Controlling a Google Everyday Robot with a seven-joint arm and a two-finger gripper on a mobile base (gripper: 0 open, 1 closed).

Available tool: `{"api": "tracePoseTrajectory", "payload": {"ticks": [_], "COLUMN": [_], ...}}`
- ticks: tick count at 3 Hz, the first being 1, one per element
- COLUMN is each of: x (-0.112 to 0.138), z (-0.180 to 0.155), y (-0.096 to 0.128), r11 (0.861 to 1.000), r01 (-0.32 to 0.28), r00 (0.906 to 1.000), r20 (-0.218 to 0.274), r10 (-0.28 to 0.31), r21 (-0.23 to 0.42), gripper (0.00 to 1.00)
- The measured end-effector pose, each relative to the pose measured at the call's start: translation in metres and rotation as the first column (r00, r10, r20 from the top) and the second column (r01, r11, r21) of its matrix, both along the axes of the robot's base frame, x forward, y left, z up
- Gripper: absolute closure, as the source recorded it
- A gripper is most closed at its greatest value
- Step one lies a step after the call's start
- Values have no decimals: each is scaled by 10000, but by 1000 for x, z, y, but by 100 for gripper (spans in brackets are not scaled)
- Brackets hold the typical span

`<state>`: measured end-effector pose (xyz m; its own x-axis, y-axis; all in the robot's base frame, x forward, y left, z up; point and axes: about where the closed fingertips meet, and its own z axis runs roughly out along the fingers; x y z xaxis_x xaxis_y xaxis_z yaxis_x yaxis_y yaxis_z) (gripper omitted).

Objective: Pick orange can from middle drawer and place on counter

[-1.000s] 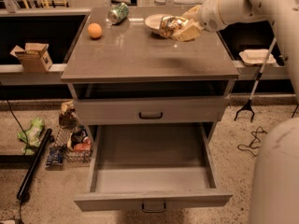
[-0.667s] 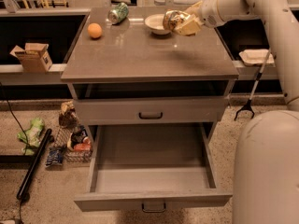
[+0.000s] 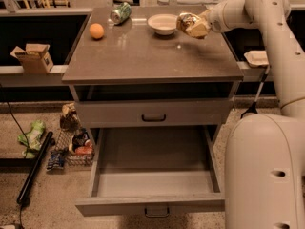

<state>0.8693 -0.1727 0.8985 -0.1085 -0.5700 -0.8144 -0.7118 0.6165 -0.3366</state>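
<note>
Hovering over the right rear corner of the glossy grey-brown stone counter (image 3: 143, 56), the pale two-finger gripper (image 3: 195, 26) is clamped tight on the mottled orange-and-gold drink can (image 3: 187, 23). Below the counter, the wide grey middle drawer (image 3: 152, 159) stands pulled out.

- white arm (image 3: 279, 51) goes up the right side, bends at the top, forearm (image 3: 228, 13) reaching left
- gripper (image 3: 195, 26) at the forearm's tip, clamped round the orange can (image 3: 187, 22)
- big rounded base (image 3: 262, 175) bottom right
</note>
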Motion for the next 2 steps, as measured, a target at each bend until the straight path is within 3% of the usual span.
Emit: {"api": "tracePoseTrajectory", "payload": {"ticks": [1, 2], "x": [10, 15], "z": [-23, -40], "y": [-15, -23], "r11": [9972, 9935], "r01": [718, 1097], "r00": [9965, 9905], "r20": [-447, -863], "r10": [-709, -1069], "r21": [184, 286], "gripper": [100, 82]}}
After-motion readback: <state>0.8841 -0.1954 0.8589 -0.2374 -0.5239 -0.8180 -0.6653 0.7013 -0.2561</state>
